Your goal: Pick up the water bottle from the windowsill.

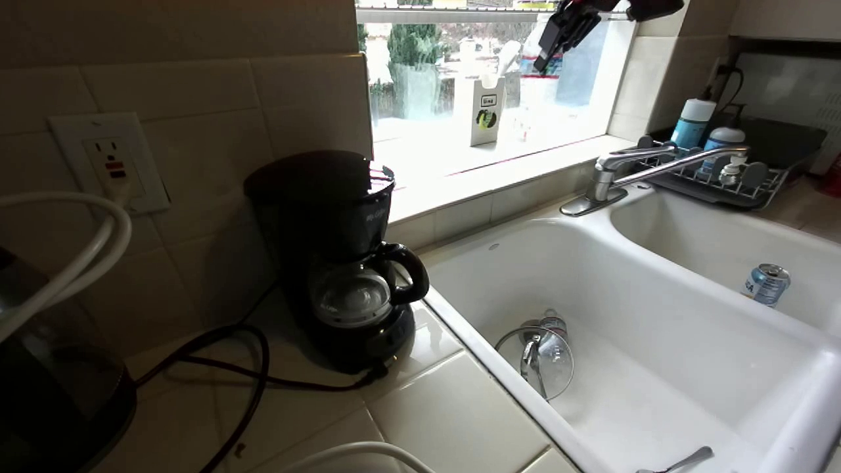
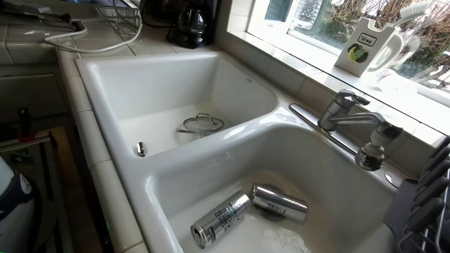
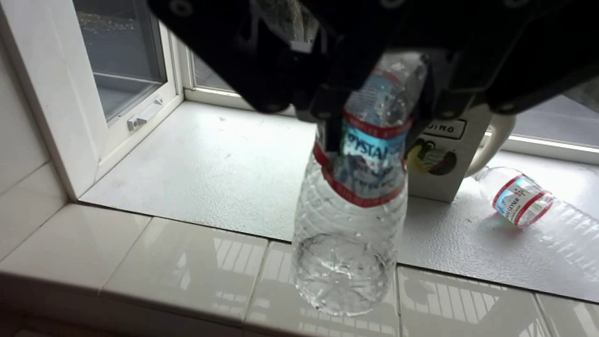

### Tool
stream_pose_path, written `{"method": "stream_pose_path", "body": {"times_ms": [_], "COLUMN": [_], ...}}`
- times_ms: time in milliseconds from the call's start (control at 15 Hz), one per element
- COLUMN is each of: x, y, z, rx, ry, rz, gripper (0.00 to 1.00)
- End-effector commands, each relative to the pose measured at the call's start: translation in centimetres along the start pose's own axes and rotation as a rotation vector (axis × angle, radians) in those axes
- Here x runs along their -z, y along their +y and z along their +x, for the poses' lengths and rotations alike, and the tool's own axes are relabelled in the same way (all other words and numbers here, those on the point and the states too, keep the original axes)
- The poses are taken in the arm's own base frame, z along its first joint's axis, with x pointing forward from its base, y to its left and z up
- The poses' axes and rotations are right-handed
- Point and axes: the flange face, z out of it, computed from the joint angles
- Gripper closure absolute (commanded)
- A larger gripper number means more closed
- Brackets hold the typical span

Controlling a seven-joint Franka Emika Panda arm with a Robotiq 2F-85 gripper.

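A: State of the gripper (image 3: 373,135)?

B: Clamped on the bottle (image 3: 352,224), jaws pressed in on both sides above its middle.

A: So the bottle's where?

B: In the gripper's hold, hanging below it, base down. Top end mostly hidden by the gripper.

A: Off the windowsill (image 3: 220,168)?

B: I'd say yes. In the wrist view the base shows in front of the tiles (image 3: 187,257), below the gripper, no contact visible. In an exterior view the gripper (image 1: 554,60) is up high too, but glare washes out the base, so can't confirm the gap.

A: Which step?

B: Grasp looks done; tagging it as the lift. Pick-up near complete or complete, my read.

A: Next move calls for?

B: Straight up a touch, then back away from the windowsill. At this squeeze: thin plastic, harder likely crumples it, looser risks a drop. Mind the jug (image 3: 437,185), beyond the gripper and to its right in the wrist view.

A: And the second bottle (image 3: 522,201)?

B: Lying on the windowsill, farther right of the gripper. Not the one held. Skip it.
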Motion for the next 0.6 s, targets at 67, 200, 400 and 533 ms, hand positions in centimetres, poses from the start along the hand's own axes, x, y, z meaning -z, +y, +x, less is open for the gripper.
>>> {"method": "stream_pose_path", "body": {"times_ms": [67,200,400,533], "x": [8.0,11.3,15.5,17.4], "y": [3.2,5.2,7.5,8.3], "z": [-1.0,-0.5,1.9,4.1], "rx": [-0.028,-0.049,-0.052,-0.033], "ry": [-0.008,0.04,0.135,0.193], "rz": [-0.06,-0.078,-0.087,-0.095], "gripper": [0.92,0.92,0.92,0.92]}}
